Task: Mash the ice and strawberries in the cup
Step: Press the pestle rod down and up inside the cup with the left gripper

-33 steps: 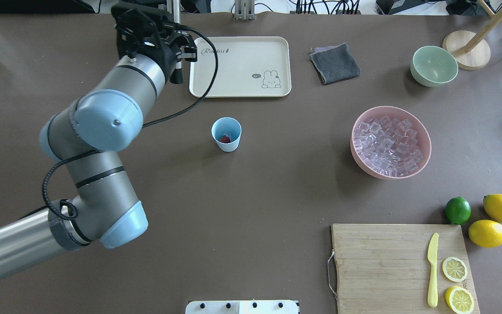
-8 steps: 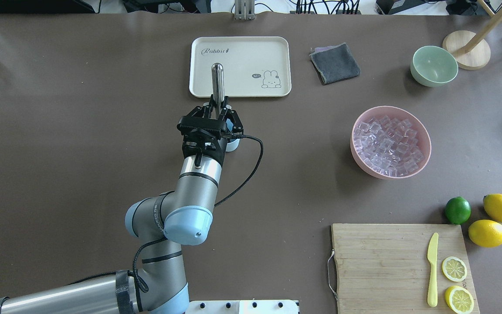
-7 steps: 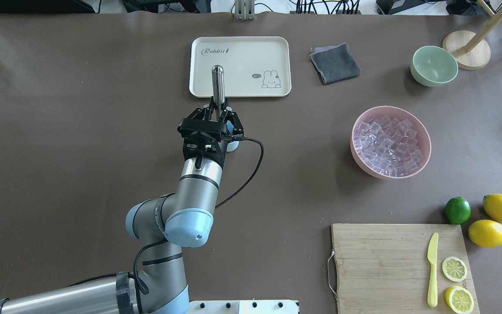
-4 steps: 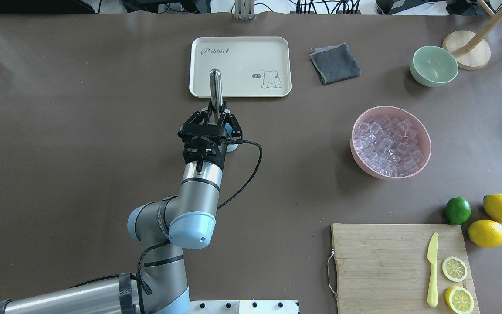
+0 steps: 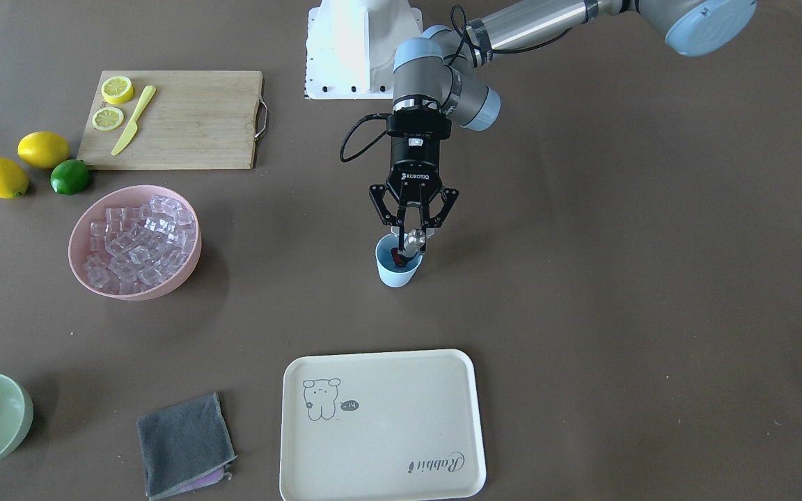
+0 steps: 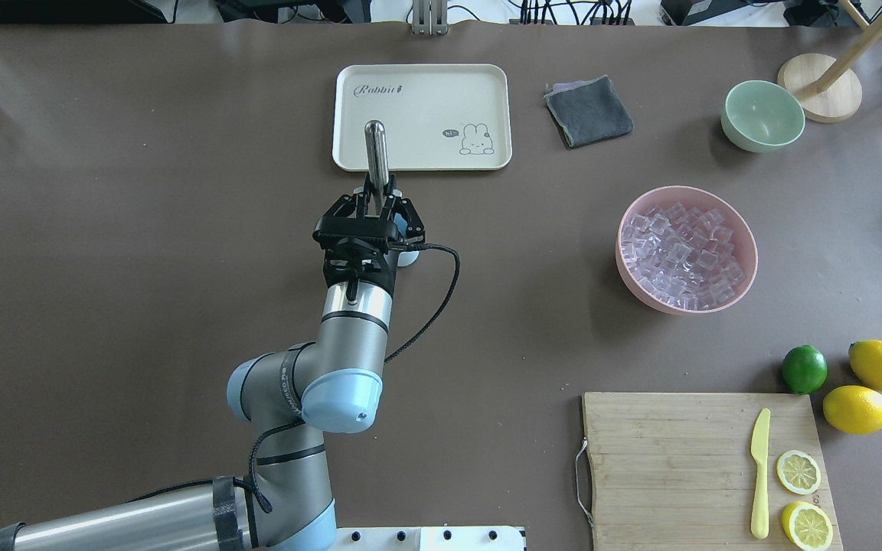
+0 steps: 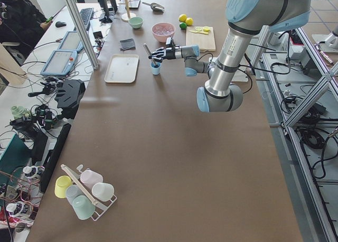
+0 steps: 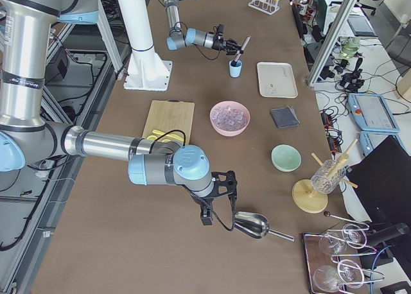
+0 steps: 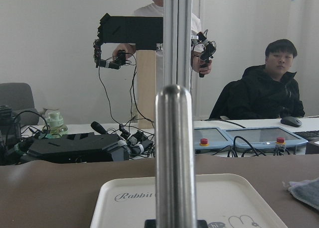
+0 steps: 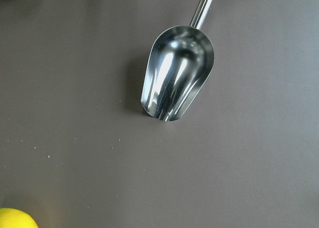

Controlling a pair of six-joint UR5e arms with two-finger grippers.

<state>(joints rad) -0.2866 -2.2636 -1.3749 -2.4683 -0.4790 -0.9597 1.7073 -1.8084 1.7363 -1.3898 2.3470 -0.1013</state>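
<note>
The light-blue cup (image 5: pixel 398 270) stands mid-table, with the red strawberry (image 5: pixel 392 259) showing inside it. My left gripper (image 5: pixel 408 233) is shut on a metal muddler (image 6: pixel 376 149), whose lower end is down in the cup. In the overhead view the gripper (image 6: pixel 374 203) covers most of the cup (image 6: pixel 409 257). The muddler's shaft stands in the middle of the left wrist view (image 9: pixel 174 153). The ice (image 6: pixel 682 256) lies piled in the pink bowl (image 6: pixel 750 264). My right gripper (image 8: pixel 225 185) hovers beside a metal scoop (image 10: pixel 178 78) lying on the table; it is open.
A cream tray (image 6: pixel 441 92) lies beyond the cup. A grey cloth (image 6: pixel 588 111) and a pale green bowl (image 6: pixel 762 115) are at the back right. A cutting board (image 6: pixel 671 459) with a yellow knife and lemon slices is front right, beside two lemons and a lime.
The left arm came from beside the tray to the cup, which then showed uncovered with the strawberry. Over the last second the muddler's top has tilted slightly left.
</note>
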